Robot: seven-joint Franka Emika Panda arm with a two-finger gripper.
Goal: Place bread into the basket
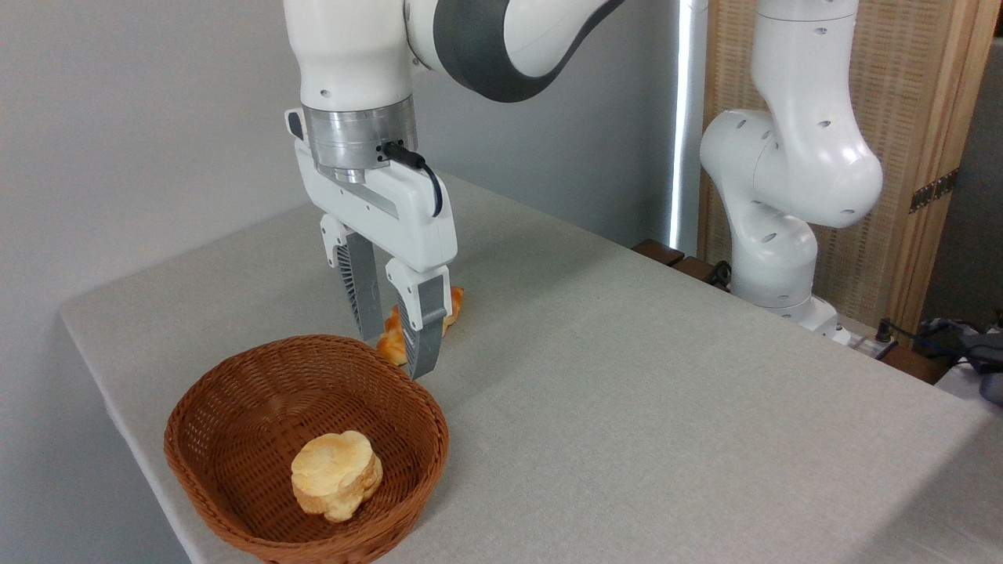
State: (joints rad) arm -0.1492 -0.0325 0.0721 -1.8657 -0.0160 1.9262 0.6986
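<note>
Two fingers (423,325) hover above the table, angled back-right

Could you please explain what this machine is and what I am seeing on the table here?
This single picture comes from a fixed camera looking across a grey cloth-covered table. The white jointed machine is a robot arm; at its end is a two-finger gripper. Its fingers hang in the air in front of a glossy golden-orange twisted bread loaf lying on the table; they are not squeezing it. In front sits a reddish-brown woven wicker basket, holding a pale round flat-topped bun. The loaf is outside the basket.
</note>
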